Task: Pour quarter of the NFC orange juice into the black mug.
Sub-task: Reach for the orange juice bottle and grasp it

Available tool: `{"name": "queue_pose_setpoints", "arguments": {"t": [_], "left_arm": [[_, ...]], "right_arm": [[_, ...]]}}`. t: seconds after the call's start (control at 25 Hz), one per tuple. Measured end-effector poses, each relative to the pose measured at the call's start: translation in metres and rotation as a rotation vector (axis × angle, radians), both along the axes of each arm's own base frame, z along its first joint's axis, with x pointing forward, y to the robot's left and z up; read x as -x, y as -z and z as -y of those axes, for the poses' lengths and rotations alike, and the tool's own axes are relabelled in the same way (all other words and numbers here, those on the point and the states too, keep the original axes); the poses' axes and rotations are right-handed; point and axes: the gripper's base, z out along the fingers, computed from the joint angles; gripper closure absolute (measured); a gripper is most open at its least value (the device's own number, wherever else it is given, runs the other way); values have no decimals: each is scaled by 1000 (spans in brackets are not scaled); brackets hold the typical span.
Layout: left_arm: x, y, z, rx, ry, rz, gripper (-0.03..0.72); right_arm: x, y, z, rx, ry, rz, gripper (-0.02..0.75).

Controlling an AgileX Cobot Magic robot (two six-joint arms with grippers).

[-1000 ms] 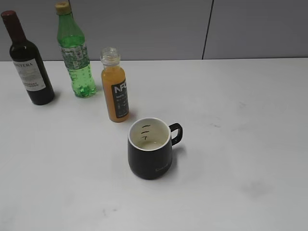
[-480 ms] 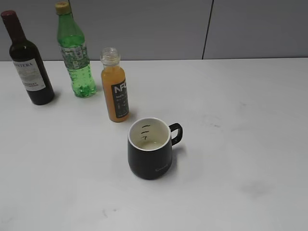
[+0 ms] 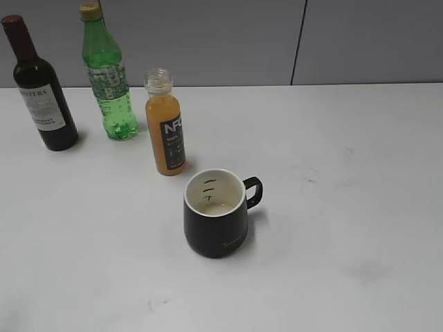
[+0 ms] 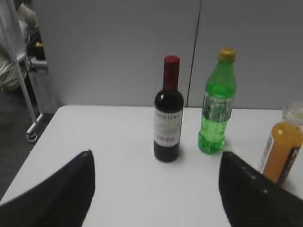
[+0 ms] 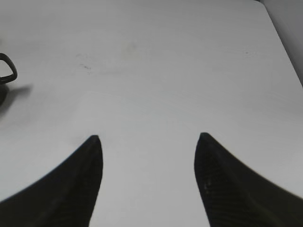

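The NFC orange juice (image 3: pixel 165 131) stands uncapped and upright on the white table, just behind and left of the black mug (image 3: pixel 214 214). The mug has a white inside with small dark marks and a little pale liquid; its handle points right. In the left wrist view the juice bottle (image 4: pixel 280 149) shows at the right edge. My left gripper (image 4: pixel 156 156) is open and empty, well short of the bottles. My right gripper (image 5: pixel 147 137) is open and empty over bare table; only the mug's handle (image 5: pixel 7 71) shows at its left edge. Neither gripper shows in the exterior view.
A dark wine bottle (image 3: pixel 39 86) and a taller green plastic bottle (image 3: pixel 107 72) stand at the back left, also in the left wrist view as wine bottle (image 4: pixel 168 113) and green bottle (image 4: pixel 216 111). A grey wall runs behind the table (image 3: pixel 346 173).
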Motion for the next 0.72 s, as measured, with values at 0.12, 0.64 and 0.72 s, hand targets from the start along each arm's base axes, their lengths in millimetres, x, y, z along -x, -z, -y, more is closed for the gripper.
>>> {"name": "queue_pose_setpoints", "arguments": {"t": [0.12,0.64,0.72], "left_arm": [[-29,-11,2,-29,26,57,61],[-134,29,18,52,63,218,62],[-142,43,25,87,82,210,62]], "right_arm": [[0,0,0,0,0,0,270],[0,0,0,0,0,0,271],[0,0,0,0,0,1,271]]}}
